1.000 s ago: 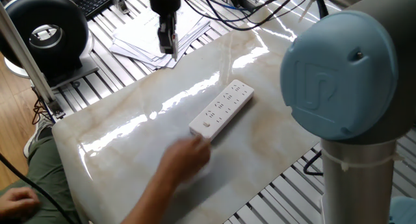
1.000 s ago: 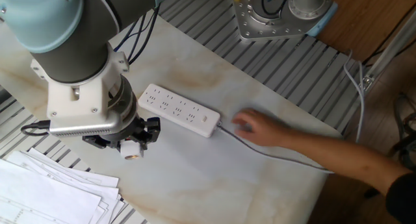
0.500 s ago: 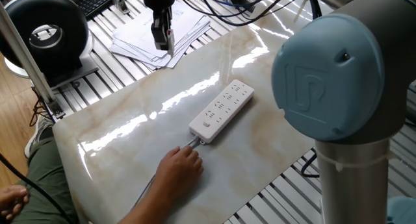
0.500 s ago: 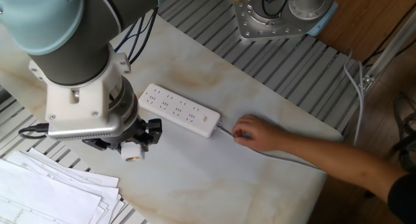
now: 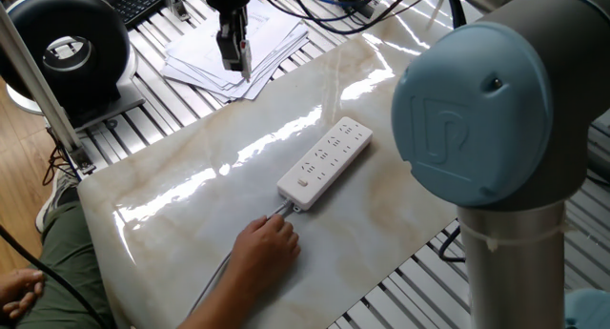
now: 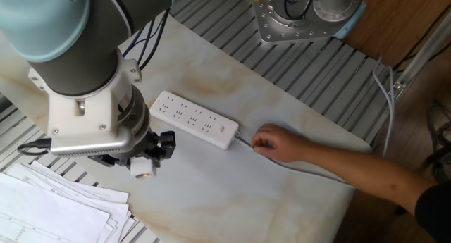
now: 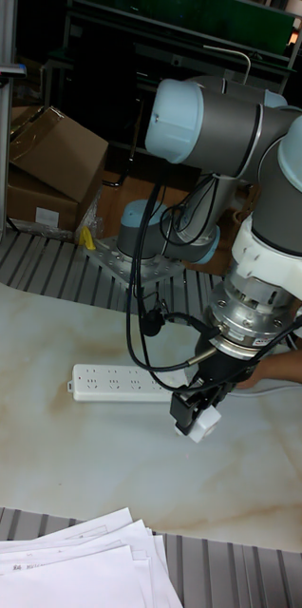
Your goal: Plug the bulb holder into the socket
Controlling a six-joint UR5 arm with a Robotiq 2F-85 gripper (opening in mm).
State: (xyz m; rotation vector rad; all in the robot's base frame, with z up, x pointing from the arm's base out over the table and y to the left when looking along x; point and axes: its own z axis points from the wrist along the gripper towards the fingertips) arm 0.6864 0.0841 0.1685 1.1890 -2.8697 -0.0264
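Since the earlier frames the person's hand (image 5: 269, 241) has settled by the grey cable (image 6: 303, 169) at the strip's switch end, and the arm has drifted slightly toward the papers (image 5: 221, 52).

From the left of the one fixed view, the gripper (image 5: 233, 54) hangs over the worktop beside the papers, well apart from the socket (image 5: 325, 160) lying mid-worktop (image 5: 172, 176). The jaws are clamped on the bulb holder (image 7: 198, 424), carried above the surface.

To do this step well, I judge the arm should travel over the strip, square the holder's pins to one set of holes, then press straight down only once the hand is clear.

The tall fixed view shows the holder held in the jaws; the one fixed view shows the papers behind the gripper.
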